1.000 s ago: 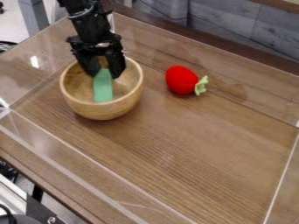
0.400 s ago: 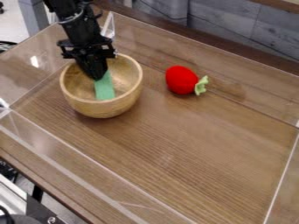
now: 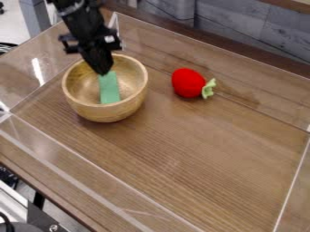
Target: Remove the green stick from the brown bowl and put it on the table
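At the top end of the green stick [image 3: 109, 88], the black fingers [image 3: 100, 65] are closed together on nothing, pointing steeply down over the far-left part of the brown bowl [image 3: 105, 92]. Below the fingers, the stick slopes down and toward the viewer, its lower end inside the bowl near the bottom. The bowl's thick rim rings the fingers on all sides, closest behind and to their left, with more open hollow in front of them.

Right of the fingers, clear of the bowl, lies a red strawberry toy [image 3: 188, 82] with its green leaf turned away from the bowl; bare bench [image 3: 182, 159] separates the two. In front of the fingers, past the bowl's near rim, a broad stretch of wood-grain bench runs open toward the near and right sides. Clear acrylic walls [image 3: 34, 65] edge the bench; the left wall stands near the bowl, just left of the fingers, leaving little room on that side.
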{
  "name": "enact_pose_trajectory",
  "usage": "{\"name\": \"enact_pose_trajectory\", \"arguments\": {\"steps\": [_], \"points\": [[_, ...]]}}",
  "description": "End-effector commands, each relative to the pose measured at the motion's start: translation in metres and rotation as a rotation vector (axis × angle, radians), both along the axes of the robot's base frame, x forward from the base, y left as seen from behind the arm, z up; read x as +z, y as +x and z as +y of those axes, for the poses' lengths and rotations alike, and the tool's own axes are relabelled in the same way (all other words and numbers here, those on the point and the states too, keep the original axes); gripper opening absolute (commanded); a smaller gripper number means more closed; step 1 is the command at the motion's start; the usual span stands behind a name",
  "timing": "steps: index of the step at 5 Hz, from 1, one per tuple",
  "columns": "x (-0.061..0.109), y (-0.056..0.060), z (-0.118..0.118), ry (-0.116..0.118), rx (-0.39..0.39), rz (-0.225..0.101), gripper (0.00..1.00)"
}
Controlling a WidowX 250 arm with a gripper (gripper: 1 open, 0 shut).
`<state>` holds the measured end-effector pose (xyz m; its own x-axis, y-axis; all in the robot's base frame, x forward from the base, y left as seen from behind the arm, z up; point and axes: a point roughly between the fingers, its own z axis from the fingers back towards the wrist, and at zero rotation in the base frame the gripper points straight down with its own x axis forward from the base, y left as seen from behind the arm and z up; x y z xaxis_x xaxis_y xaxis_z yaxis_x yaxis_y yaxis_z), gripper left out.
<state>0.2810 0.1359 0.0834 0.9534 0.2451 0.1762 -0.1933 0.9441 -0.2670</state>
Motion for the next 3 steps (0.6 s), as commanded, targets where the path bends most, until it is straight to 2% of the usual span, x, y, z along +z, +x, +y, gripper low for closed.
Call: {"name": "enact_pose_trajectory", "arguments": {"steps": [1,2,3], "points": [[0.031,-0.006,-0.008,0.017,-0.013,-0.079,0.0],[0.049,0.001,-0.03,0.015,-0.028,-0.109,0.0],[0.057,0.008,-0.059,0.019,-0.067,-0.124,0.0]]}}
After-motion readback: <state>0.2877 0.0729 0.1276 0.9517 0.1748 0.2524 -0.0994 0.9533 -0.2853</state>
